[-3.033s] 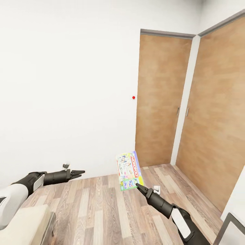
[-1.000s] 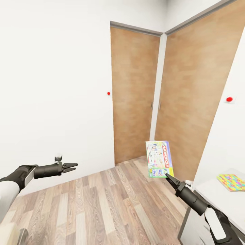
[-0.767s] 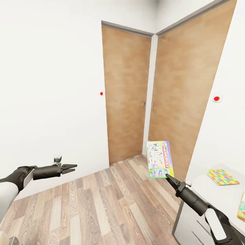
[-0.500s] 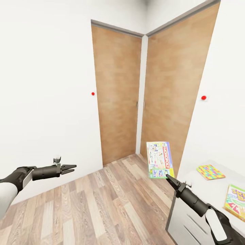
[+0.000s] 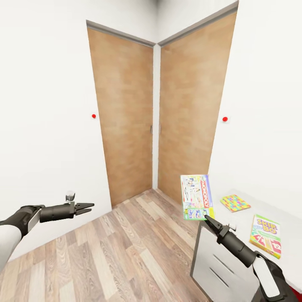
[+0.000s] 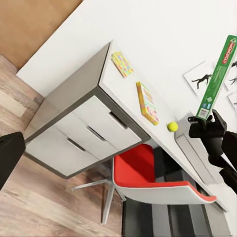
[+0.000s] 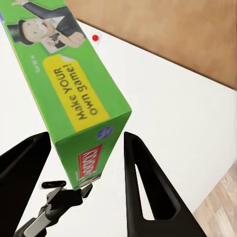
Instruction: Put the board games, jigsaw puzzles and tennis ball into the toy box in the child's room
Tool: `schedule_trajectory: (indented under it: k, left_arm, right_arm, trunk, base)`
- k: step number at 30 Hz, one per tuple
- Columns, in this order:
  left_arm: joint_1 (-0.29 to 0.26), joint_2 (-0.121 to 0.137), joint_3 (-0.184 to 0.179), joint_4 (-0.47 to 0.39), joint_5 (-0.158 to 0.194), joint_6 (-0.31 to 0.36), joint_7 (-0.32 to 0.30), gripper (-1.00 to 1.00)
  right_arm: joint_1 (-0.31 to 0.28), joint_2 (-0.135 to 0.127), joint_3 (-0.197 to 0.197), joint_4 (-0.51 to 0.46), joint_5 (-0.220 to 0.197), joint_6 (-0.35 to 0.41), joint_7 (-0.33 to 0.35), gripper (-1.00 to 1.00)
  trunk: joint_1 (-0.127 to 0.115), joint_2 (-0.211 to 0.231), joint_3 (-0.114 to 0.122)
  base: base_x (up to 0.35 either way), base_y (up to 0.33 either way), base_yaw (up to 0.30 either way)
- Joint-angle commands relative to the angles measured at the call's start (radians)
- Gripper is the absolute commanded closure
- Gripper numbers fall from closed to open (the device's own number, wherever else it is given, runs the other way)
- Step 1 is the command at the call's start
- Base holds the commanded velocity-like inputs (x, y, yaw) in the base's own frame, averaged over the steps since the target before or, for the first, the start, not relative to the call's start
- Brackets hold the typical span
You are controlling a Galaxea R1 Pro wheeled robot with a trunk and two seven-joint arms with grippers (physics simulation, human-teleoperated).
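Right claw (image 5: 206, 218) is clamped on the upright Monopoly box (image 5: 196, 196). Left claw (image 5: 89, 206) is apart, holding nothing. Skip-Bo box (image 5: 265, 235) lies on the table (image 5: 289, 226) at right.

Monopoly box (image 5: 196, 197) upright — Skip-Bo (image 5: 266, 235), puzzle (image 5: 235, 203) on table (image 5: 289, 226)

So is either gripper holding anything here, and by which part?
The right gripper holds the Monopoly box upright, pinched at its bottom right corner. The left gripper carries nothing, its jaws wide apart.
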Motion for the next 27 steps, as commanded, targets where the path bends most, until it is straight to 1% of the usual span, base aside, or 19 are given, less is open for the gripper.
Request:
schedule_trajectory:
  k: [1,27]
  left_arm:
    - [0.000,0.000,0.003,0.000,-0.003,0.011,-0.004,-1.00]
    - [0.000,0.000,0.003,0.000,-0.003,0.011,-0.001,-1.00]
  right_arm:
    - [-0.001,0.000,-0.001,0.001,-0.007,0.008,0.001,1.00]
    - [-0.001,0.000,-0.001,0.002,-0.007,0.007,0.002,1.00]
  trunk:
    - [0.000,-0.001,0.000]
    - [0.000,-0.001,0.000]
  base:
    - [0.000,0.000,-0.281]
    - [0.000,0.000,-0.281]
